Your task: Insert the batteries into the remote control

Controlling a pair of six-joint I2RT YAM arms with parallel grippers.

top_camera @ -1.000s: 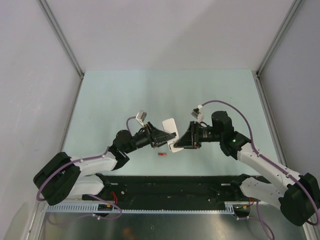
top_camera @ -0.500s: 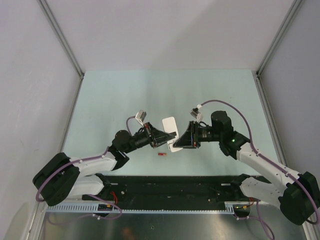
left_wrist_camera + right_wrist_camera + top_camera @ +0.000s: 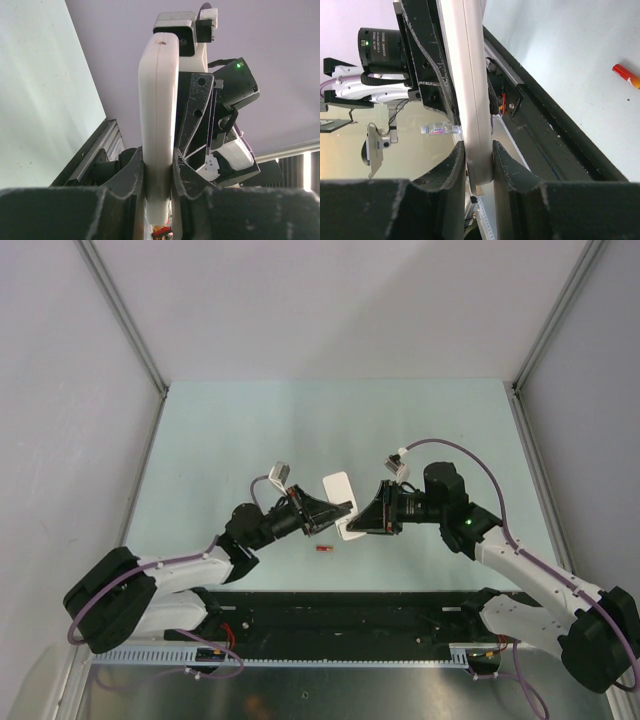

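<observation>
Remote control (image 3: 337,488), white, held clear of the counter (image 3: 250,430) at mid-frame of the top view, with jaws meeting it from left and right. Left jaws clamped on its two flat faces; right jaws clamped likewise. Wrist views show it edge-on, with pads tight against both sides; the top view shows its broad white face. Red battery (image 3: 322,550) lies on the counter just below the remote; in the right wrist view it is at upper right. Against one second earlier: remote and battery practically unmoved, left jaws now closed on the remote.
</observation>
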